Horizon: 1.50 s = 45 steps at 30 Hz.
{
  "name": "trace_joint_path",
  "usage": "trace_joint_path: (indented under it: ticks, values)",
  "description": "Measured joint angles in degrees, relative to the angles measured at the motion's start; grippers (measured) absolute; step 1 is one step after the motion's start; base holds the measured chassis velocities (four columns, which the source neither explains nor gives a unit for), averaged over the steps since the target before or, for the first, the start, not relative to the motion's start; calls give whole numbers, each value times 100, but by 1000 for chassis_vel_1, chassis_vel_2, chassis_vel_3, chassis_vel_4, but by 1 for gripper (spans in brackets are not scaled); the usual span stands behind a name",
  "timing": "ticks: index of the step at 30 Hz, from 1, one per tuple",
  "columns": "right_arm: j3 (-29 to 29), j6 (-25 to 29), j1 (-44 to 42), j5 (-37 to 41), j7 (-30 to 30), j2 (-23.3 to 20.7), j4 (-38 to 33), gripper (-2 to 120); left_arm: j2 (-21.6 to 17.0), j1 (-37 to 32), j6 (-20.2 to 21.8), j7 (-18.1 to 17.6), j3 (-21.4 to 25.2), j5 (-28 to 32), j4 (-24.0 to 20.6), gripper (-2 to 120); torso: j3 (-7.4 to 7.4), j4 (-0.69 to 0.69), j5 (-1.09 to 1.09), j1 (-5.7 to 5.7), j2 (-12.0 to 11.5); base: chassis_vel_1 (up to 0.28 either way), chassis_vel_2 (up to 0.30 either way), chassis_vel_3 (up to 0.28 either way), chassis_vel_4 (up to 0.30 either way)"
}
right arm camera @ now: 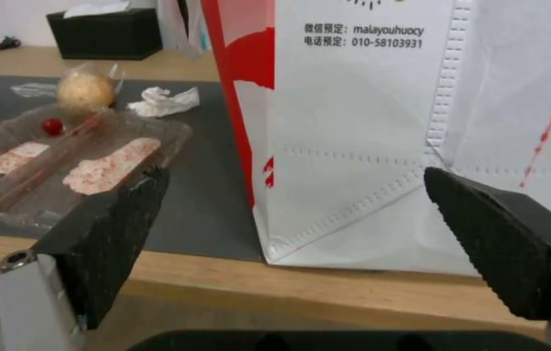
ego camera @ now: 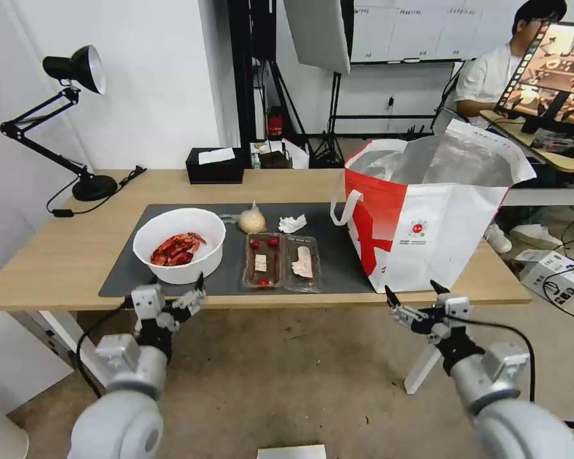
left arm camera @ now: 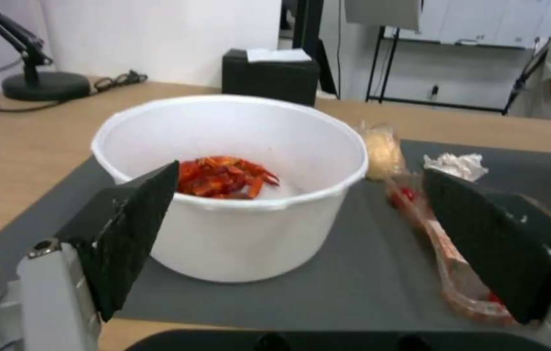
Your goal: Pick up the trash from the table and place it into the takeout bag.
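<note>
Right, I have both arms held low in front of the bench (ego camera: 64,255), short of its near edge, and nothing is picked up yet. My left tool (ego camera: 172,299) sits just before the white bowl (ego camera: 180,245) with its jaws spread wide and empty; from the left wrist camera the bowl (left arm camera: 230,195) is framed between the two pads, which I judge is why I've lined it up there, ready for a grasp on the rim. My right tool (ego camera: 413,298) is also wide and empty, hanging in front of the takeout bag (ego camera: 427,223), whose lower front wall faces the right wrist camera.

All the trash lies on the dark grey mat (ego camera: 338,255). The bowl holds a small heap of red crayfish shells (ego camera: 175,248), well below the rim. Beside it the clear clamshell box (ego camera: 280,261) lies open and flat, with a few red tomatoes (ego camera: 264,243) and paper labels inside. Behind it are the small knotted bag (ego camera: 252,220) with a beige filling and the crumpled tissue (ego camera: 292,223), apart from each other. The takeout bag stands upright at the mat's right end, mouth open and foil lining showing, so things can be dropped in from above. I can't see whether anything is in it.
</note>
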<state>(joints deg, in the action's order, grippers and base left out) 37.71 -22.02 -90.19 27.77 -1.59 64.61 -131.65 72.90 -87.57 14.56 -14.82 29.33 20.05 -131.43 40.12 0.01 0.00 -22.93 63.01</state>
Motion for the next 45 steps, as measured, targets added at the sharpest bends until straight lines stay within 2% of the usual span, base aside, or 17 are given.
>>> trace_joint_path:
  ticks: [4, 11, 13, 15, 16, 18, 22, 40, 45]
  values:
    - [53, -190, 109, 246, -13, -178, 2, 100, 31, -81, -78, 18, 7, -55, -6, 100, 0, 1, 1, 1, 0, 0, 0, 0, 0]
    - [55, -176, 122, 293, -2, -194, 19, 100, 80, -177, -103, 59, 28, -106, -43, 100, -1, -1, 0, 1, 1, 0, 0, 0, 0]
    - [21, 6, 124, 320, 88, -184, 63, 100, 77, -189, -107, 62, 40, -108, -53, 100, -1, -1, 0, 1, 1, 0, 0, 0, 0]
    - [-91, 552, 122, 372, 354, -129, 186, 100, 64, -204, -111, 66, 68, -108, -65, 100, -1, 0, 0, 1, 1, 0, 0, 0, 0]
    - [-91, 552, 122, 372, 354, -129, 186, 100, 64, -204, -111, 66, 68, -108, -65, 100, -1, 0, 0, 1, 1, 0, 0, 0, 0]
    - [-197, 1103, 115, 417, 615, -64, 313, 100, 58, -211, -114, 67, 78, -108, -73, 100, -1, -1, 0, 1, 1, 0, 0, 0, 0]
    - [-285, 1412, 105, 420, 753, 9, 360, 100, 60, -222, -121, 69, 82, -109, -73, 100, -1, -1, 0, 2, 1, 0, 0, 0, 0]
    - [-386, 1414, 91, 282, 749, 52, 399, 100, 74, -303, -137, 149, 94, -85, -75, 100, -1, 0, -1, 2, 1, 0, 0, 0, 0]
    - [-397, 1276, 107, 407, 648, 35, 406, 100, 66, -286, -134, 150, 104, -84, -64, 100, -1, -1, 0, 2, 1, 0, 0, 0, 0]
